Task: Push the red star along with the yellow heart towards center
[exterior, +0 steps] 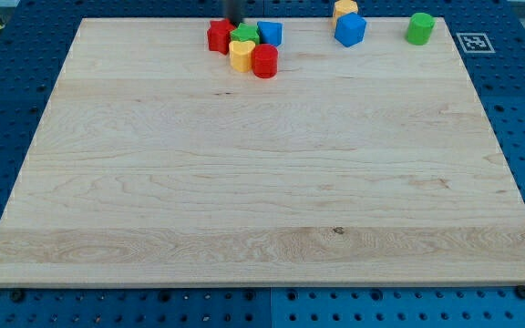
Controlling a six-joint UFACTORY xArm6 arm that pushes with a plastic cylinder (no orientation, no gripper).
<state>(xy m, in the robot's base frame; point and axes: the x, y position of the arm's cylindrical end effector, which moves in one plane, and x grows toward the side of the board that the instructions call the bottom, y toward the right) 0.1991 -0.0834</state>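
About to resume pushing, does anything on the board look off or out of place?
Nothing is damaged or tipped. My tip sits at the view's top edge behind a tight cluster: red star, green block, yellow heart, red cylinder, blue block.

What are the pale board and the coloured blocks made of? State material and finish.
The pale rectangular board: apparently unpainted wood, matte, with visible grain streaks and a small dark knot. The red star block and yellow heart block: smooth, uniformly coloured, slightly glossy; painted wood or plastic, cannot tell which.
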